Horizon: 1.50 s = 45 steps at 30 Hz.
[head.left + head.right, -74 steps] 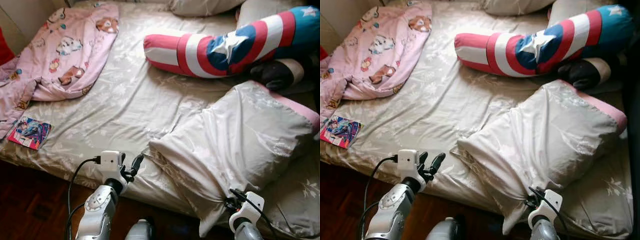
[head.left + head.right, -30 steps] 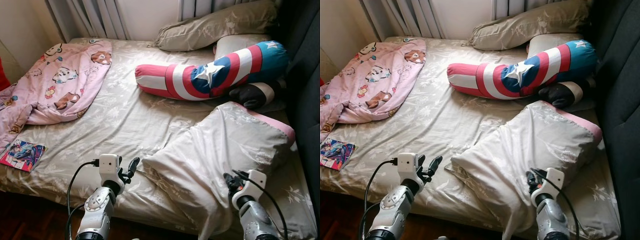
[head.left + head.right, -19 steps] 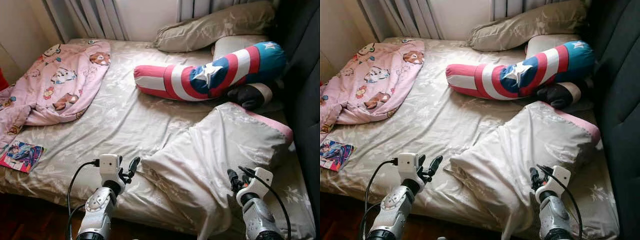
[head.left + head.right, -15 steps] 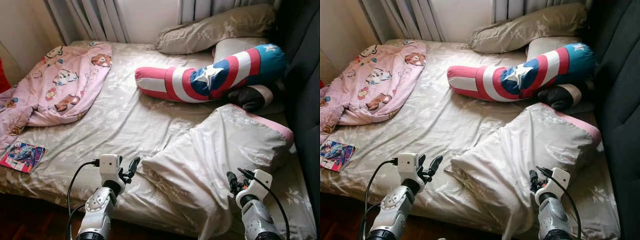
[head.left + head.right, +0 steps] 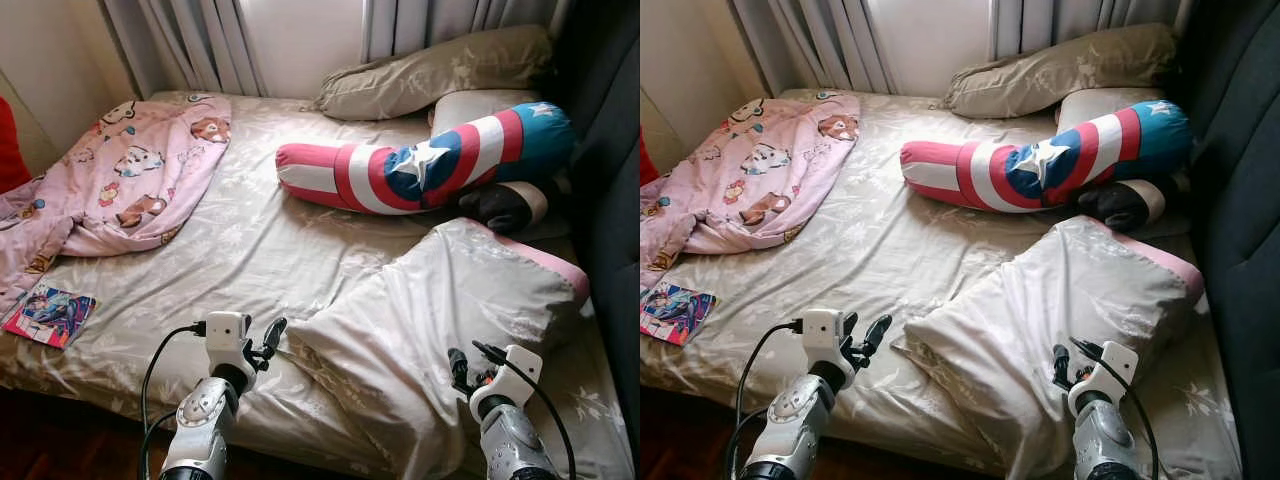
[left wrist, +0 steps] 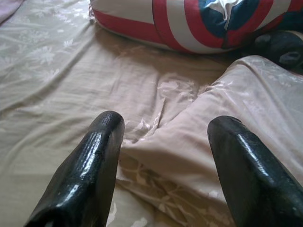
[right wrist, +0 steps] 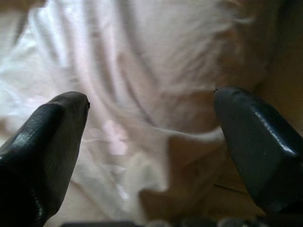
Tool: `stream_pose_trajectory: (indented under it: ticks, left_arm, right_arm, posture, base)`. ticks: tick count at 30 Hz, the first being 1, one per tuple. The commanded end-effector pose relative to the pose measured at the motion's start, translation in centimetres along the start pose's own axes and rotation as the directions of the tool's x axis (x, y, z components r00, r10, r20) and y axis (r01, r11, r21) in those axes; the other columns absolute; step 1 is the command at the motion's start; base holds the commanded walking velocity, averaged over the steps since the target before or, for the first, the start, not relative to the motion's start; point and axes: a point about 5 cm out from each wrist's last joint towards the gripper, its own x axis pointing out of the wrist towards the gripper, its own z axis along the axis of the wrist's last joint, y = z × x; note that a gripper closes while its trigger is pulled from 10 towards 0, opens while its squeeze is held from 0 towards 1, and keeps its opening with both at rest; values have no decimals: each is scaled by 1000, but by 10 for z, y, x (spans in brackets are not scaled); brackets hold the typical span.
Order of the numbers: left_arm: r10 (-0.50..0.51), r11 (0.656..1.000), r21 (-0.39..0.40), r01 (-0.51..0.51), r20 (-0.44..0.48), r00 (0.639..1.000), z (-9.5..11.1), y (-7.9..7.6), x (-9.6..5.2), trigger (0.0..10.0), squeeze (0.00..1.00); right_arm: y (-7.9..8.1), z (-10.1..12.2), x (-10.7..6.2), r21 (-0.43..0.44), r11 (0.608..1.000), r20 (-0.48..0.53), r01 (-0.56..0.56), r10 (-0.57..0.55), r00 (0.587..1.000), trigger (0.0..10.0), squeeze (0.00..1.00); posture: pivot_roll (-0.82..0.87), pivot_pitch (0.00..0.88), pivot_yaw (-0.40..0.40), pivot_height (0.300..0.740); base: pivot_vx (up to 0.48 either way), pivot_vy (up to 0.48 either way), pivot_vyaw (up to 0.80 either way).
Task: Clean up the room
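A large beige pillow (image 5: 440, 320) with a pink far edge lies askew on the near right part of the bed (image 5: 260, 240). My right gripper (image 5: 458, 366) is open at the pillow's near end, and the pillow's creased fabric (image 7: 142, 71) lies just beyond its wide-apart fingers. My left gripper (image 5: 270, 336) is open too, low over the sheet just left of the pillow's near left corner (image 6: 156, 151). A red, white and blue star bolster (image 5: 420, 165) lies across the bed behind the pillow.
A pink cartoon-print blanket (image 5: 120, 170) is rumpled at the bed's left side, with a colourful book (image 5: 50, 315) near the left front edge. A second beige pillow (image 5: 430, 75) and a dark cushion (image 5: 505, 205) lie at the far right. Curtains hang behind; a dark headboard (image 5: 610, 180) rises on the right.
The whole view has lifted and pulled back, bringing the curtains and far pillow into sight. The left gripper holds much the same place beside the near pillow; the right has let go of the pillow's near edge and moved up and forward over it.
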Motion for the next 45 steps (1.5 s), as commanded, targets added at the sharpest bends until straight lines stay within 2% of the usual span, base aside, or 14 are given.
stream_pose_trajectory:
  ticks: [1,6,8,20,34,35,37,38,45]
  left_arm:
    - [6,1000,7,-6,0,1000,0,3,-4,10000,0]
    - [21,1000,16,-21,2,1000,1,11,-12,10000,0]
    - [18,1000,21,-18,4,1000,2,11,-15,10000,0]
    - [5,1000,15,-5,10,1000,5,4,-23,10000,0]
    - [10,1000,13,-10,24,1000,13,1,-32,10000,0]
    - [10,1000,12,-10,24,1000,13,0,-33,10000,0]
    - [10,1000,13,-10,24,1000,14,0,-33,10000,0]
    - [9,1000,13,-9,24,1000,14,0,-34,10000,0]
    - [11,1000,13,-11,14,1000,15,0,-37,10000,0]
  right_arm:
    - [-3,-8,-2,-30,999,-40,18,-19,999,10000,1000]
    - [5,-14,-3,-21,999,-66,-28,26,997,10000,1000]
    - [8,-16,-3,-25,999,-76,-39,37,996,10000,0]
    - [5,-20,-3,-71,997,-112,8,-16,994,10000,0]
    - [12,-27,-5,-36,999,-133,-27,22,991,10000,0]
    - [13,-27,-5,-40,999,-135,-32,26,990,7373,0]
    - [14,-28,-5,-43,998,-137,-35,29,990,7373,0]
    - [15,-28,-5,-47,998,-142,-38,31,989,0,0]
    - [15,-31,-6,-67,997,-160,-43,32,987,0,0]
  posture:
    - [91,70,25,736]
    - [108,116,34,736]
    - [115,140,43,736]
    - [128,199,45,736]
    - [158,242,44,736]
    - [160,243,45,736]
    - [160,245,45,736]
    - [161,247,45,736]
    - [168,252,46,736]
  base:
    - [0,0,0]
    - [0,0,0]
    - [0,0,0]
    - [0,0,0]
    - [0,0,0]
    - [0,0,0]
    - [0,0,0]
    - [0,0,0]
    - [0,0,0]
